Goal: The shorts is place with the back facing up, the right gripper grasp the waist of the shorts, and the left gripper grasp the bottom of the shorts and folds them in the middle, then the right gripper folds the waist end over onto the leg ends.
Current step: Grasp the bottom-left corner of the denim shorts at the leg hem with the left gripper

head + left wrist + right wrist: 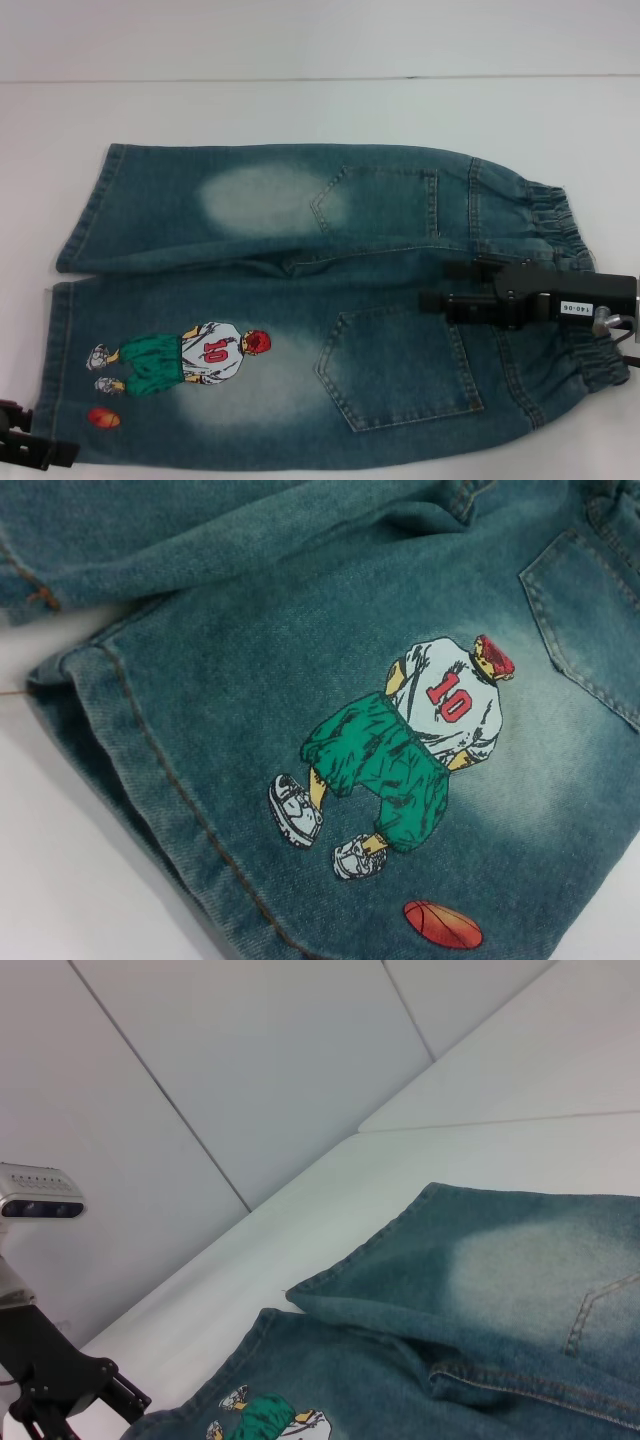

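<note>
Shorts (300, 300): blue-green washed denim, pale faded patches, tan stitching. Footballer print (185, 360) at lower left of the head view: white shirt with red 10, green shorts, red cap, orange ball. Table (320, 110) white.

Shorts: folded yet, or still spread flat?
Spread flat. The shorts lie back up, both back pockets and both legs showing, nothing doubled over.
</note>
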